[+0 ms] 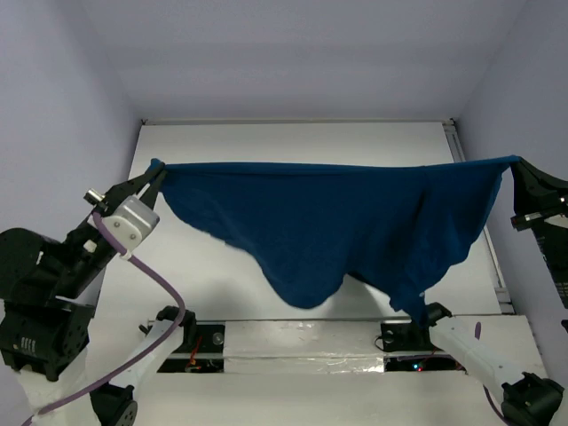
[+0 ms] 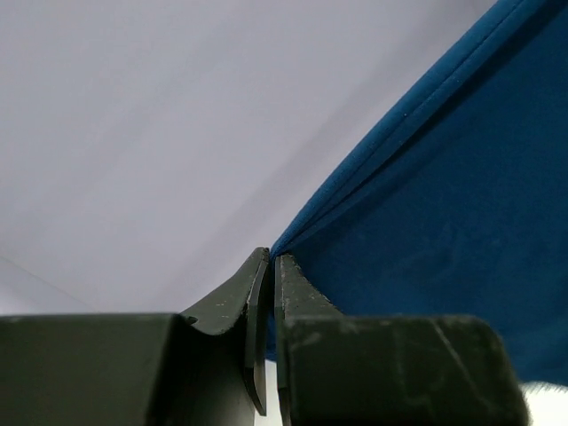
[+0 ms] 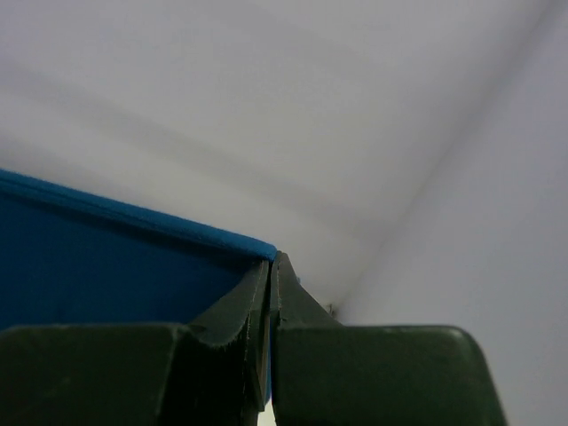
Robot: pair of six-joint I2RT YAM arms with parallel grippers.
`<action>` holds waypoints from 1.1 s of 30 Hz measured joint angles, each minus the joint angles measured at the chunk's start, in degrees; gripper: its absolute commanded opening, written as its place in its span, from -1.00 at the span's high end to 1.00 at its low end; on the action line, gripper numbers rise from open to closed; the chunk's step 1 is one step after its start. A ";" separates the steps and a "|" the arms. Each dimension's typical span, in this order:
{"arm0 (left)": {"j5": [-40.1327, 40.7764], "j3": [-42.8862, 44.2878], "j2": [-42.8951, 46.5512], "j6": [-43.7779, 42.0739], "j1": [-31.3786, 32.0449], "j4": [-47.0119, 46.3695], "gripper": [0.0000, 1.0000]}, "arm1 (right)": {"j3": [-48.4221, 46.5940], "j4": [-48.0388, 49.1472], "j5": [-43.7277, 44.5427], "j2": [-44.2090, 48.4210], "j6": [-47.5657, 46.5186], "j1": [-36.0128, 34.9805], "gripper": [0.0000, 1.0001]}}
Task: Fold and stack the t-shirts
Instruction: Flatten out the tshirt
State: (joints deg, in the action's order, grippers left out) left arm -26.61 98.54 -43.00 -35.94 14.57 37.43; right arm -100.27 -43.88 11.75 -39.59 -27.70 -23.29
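A dark blue t-shirt (image 1: 337,226) hangs stretched in the air between both arms, its top edge taut and its lower part drooping toward the table's near side. My left gripper (image 1: 156,169) is shut on the shirt's left corner; in the left wrist view the cloth (image 2: 444,222) runs up and right from the closed gripper (image 2: 272,257). At the other end my right gripper (image 1: 516,163) pinches the right corner, and the right wrist view shows the blue hem (image 3: 115,257) leading left from its closed tips (image 3: 272,259). No print is visible.
The white table (image 1: 293,142) lies beneath the shirt, walled in by pale lilac panels. Both arm bases (image 1: 293,342) sit along the near edge. A purple cable (image 1: 160,293) loops from the left wrist down toward the base.
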 measured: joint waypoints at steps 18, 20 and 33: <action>16.15 -8.76 -36.54 -2.60 -0.33 -20.48 1.00 | -8.94 12.04 -0.81 -46.27 -8.68 2.82 1.00; 18.51 -3.54 -44.94 -2.43 -0.55 -20.76 1.00 | -16.63 10.49 -0.72 -54.64 -8.63 3.89 1.00; 30.25 19.93 -57.40 3.17 -0.81 -28.94 1.00 | -32.04 11.56 2.97 -56.83 -5.49 5.99 1.00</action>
State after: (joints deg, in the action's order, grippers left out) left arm 3.64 118.48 -100.40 -32.77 13.76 8.49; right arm -132.31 -32.32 14.72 -96.42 -33.19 -17.30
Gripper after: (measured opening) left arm 0.010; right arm 0.022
